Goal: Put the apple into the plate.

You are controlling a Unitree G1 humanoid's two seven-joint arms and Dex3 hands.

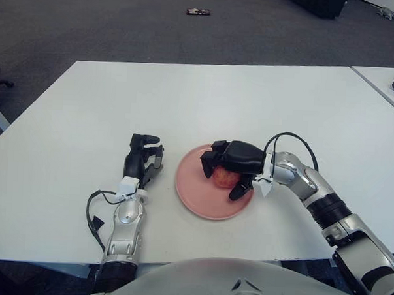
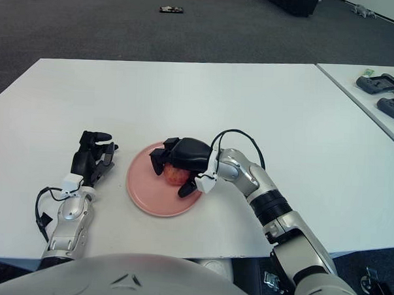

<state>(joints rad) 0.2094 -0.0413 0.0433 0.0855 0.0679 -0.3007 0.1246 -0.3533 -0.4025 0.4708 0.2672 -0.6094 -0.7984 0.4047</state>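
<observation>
The left hand shows near the front edge of the tabletop, left of the middle, forearm running back toward the robot's body; its dark fingers are loosely bent with nothing between them, and it sits just beside the plate's left rim without touching it. A black cable loops out from the wrist on the forearm's left side. To its right the pink plate lies flat, close to the front edge and roughly centred across the table's width. The red apple is over the plate's right half, low against its surface, though whether it actually touches the plate cannot be told. The right hand covers the apple from above and from the right, its dark fingers wrapped around the fruit, one curling down on the near side and others over the far side. The right forearm reaches in from the front right corner, a black cable arching over the wrist.
</observation>
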